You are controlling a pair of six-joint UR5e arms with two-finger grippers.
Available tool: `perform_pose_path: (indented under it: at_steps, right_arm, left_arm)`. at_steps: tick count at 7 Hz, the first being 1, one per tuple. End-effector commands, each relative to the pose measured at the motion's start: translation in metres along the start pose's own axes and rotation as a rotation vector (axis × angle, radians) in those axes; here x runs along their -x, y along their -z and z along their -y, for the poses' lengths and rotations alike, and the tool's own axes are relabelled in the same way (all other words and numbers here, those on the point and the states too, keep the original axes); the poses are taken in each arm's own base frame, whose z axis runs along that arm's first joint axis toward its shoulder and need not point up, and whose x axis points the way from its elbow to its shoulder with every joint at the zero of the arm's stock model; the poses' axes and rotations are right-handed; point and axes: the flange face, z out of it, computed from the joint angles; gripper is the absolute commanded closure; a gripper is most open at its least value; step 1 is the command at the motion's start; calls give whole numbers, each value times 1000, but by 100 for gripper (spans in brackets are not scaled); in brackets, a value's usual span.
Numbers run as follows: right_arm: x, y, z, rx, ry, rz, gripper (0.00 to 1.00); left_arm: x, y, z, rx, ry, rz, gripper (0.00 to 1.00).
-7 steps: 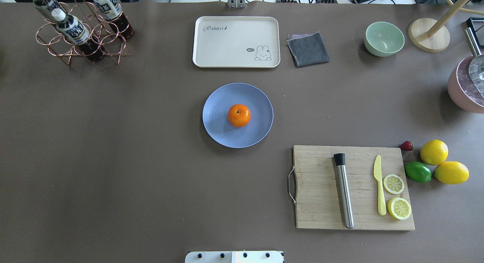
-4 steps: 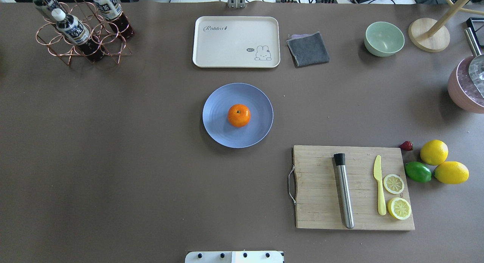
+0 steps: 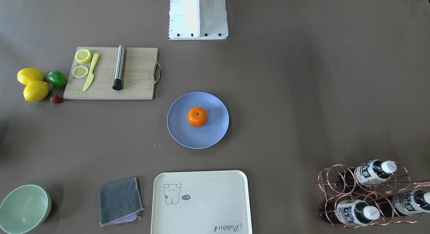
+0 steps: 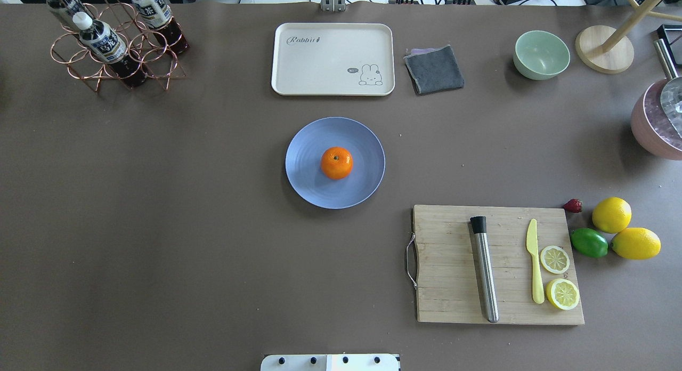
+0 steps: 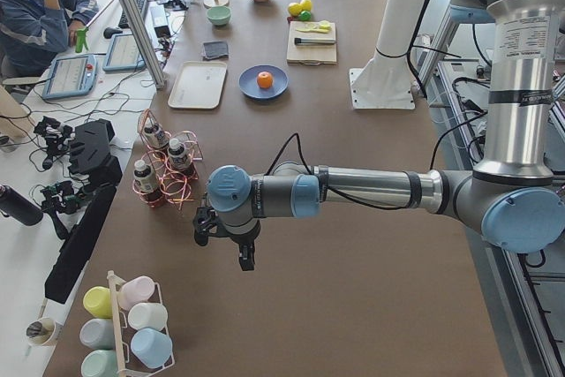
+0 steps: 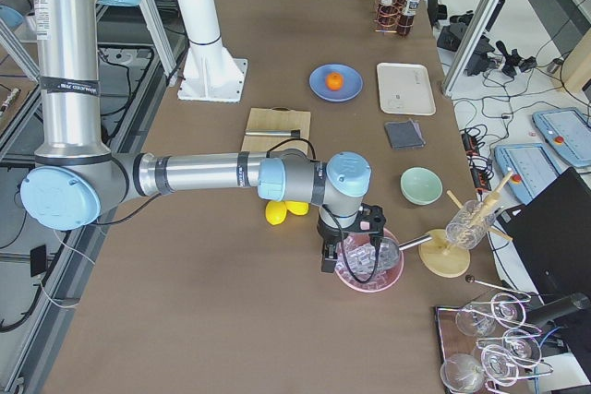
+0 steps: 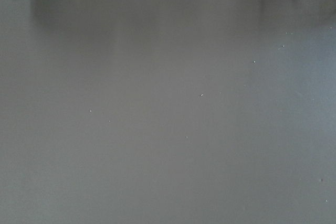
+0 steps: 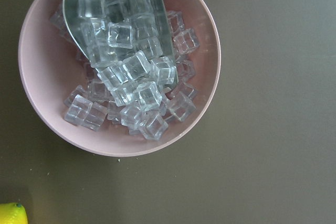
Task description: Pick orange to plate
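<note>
The orange (image 4: 337, 163) rests stem-up in the middle of the periwinkle plate (image 4: 309, 179) at the table's centre; it also shows in the front view as the orange (image 3: 197, 117) on the plate (image 3: 178, 129). No gripper is near them. My left gripper (image 5: 222, 243) hangs over bare table by the bottle rack, far off at the table's left end. My right gripper (image 6: 349, 248) hovers above a pink bowl of ice cubes (image 8: 118, 66) at the right end. Both show only in the side views, and both are open.
A cream tray (image 4: 333, 59), grey cloth (image 4: 434, 68) and green bowl (image 4: 541, 54) line the far side. A cutting board (image 4: 453, 264) with muddler, knife and lemon slices sits near right, beside two lemons (image 4: 611, 215) and a lime (image 4: 589, 242). A copper bottle rack (image 4: 114, 46) stands far left.
</note>
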Motion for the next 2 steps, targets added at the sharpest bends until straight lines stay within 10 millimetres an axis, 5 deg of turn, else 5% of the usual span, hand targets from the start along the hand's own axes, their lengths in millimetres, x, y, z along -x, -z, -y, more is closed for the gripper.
perform_pose_path:
  at_steps: [1,2]
  right_arm:
    - [0,0,0,1,0,0,0]
    - [0,0,0,1,0,0,0]
  left_arm:
    - [0,0,0,-1,-1,0,2]
    - [-1,1,0,-2,-2,0,2]
